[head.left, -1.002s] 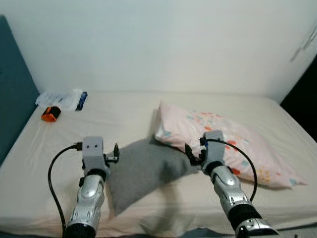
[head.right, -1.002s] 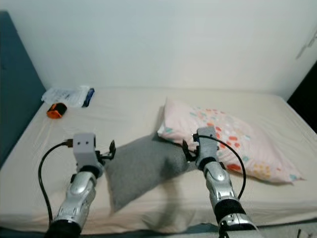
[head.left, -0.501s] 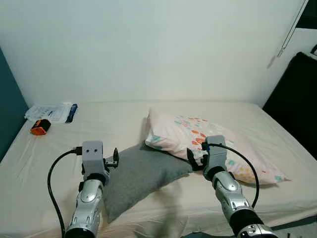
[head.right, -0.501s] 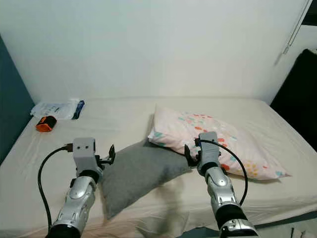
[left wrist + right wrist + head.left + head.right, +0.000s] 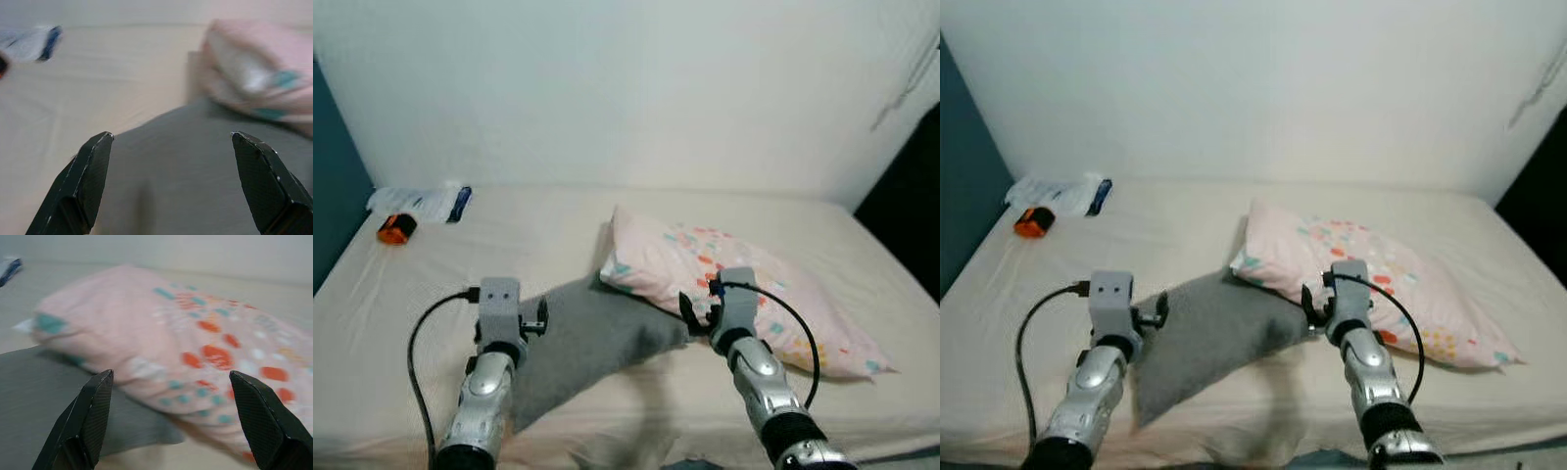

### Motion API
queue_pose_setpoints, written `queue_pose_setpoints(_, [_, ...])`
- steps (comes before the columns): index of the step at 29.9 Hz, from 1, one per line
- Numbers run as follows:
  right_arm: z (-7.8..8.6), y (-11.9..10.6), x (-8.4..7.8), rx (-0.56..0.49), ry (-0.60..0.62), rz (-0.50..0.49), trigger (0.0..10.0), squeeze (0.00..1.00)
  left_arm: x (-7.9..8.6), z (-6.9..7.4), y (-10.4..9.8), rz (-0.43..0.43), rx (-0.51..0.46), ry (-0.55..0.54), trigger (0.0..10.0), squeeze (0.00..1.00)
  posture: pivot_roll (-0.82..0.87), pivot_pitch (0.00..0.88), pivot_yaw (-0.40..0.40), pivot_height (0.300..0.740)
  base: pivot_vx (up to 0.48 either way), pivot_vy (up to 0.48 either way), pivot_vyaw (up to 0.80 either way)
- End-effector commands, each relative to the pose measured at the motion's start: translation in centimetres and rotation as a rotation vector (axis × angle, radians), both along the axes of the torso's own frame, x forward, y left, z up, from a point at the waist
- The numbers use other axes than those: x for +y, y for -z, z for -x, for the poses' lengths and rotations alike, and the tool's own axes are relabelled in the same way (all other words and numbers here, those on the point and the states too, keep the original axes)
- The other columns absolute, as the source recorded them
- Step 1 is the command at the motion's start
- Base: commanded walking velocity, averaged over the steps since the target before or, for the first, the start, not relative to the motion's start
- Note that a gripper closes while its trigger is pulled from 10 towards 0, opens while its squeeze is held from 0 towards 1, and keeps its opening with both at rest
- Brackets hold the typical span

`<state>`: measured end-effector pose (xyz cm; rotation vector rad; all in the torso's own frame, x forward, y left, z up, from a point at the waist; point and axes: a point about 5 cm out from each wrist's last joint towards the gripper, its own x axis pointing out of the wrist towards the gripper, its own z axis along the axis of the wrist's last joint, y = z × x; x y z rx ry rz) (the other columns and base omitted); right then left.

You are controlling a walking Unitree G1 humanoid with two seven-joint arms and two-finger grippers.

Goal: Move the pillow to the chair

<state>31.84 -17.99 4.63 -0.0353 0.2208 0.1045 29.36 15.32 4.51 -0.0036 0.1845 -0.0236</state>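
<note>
Pillow (image 5: 744, 286) lies on the bed (image 5: 558, 225), ungrasped; left gripper (image 5: 171, 183) and right gripper (image 5: 168, 418) spread wide, empty. All remains.

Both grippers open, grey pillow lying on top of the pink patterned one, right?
Not quite: the pink patterned pillow lies on top, its edge overlapping the grey pillow, as the left eye view shows. The left gripper and right gripper are open.

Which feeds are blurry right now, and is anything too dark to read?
Both wrist views are motion-smeared: the pink pillow and grey pillow look soft, though the fingers stay sharp. Both eye views are slightly soft and evenly lit, with a dark patch at the right edge.
</note>
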Motion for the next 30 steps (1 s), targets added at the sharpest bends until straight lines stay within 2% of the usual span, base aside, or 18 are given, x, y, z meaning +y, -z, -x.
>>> queue_pose_setpoints(1, [0.2,0.5,0.1,0.027,0.005,-0.011,10.0,0.00,-0.1,0.1,0.3,-0.014,0.023,0.008,10.0,0.00,-0.04,0.000,-0.082,0.740,0.000,0.000,0.00])
queue_pose_setpoints(14, [0.2,0.7,-0.5,0.055,0.037,-0.009,10.0,0.00,0.9,0.0,0.5,-0.024,0.043,-0.062,10.0,0.00,-0.04,0.000,-0.076,0.740,0.000,0.000,0.00])
queue_pose_setpoints(18, [0.2,0.6,-0.5,0.048,0.034,-0.027,10.0,0.00,1.1,-0.1,0.5,-0.023,0.050,-0.074,10.0,0.00,-0.04,0.000,-0.083,0.725,0.000,0.000,0.00])
queue_pose_setpoints(30, [-0.2,0.1,-0.1,0.021,-0.003,-0.001,10.0,0.00,1.1,0.0,0.7,-0.038,0.061,-0.081,10.0,0.00,-0.04,0.000,-0.083,0.685,0.000,0.000,0.00])
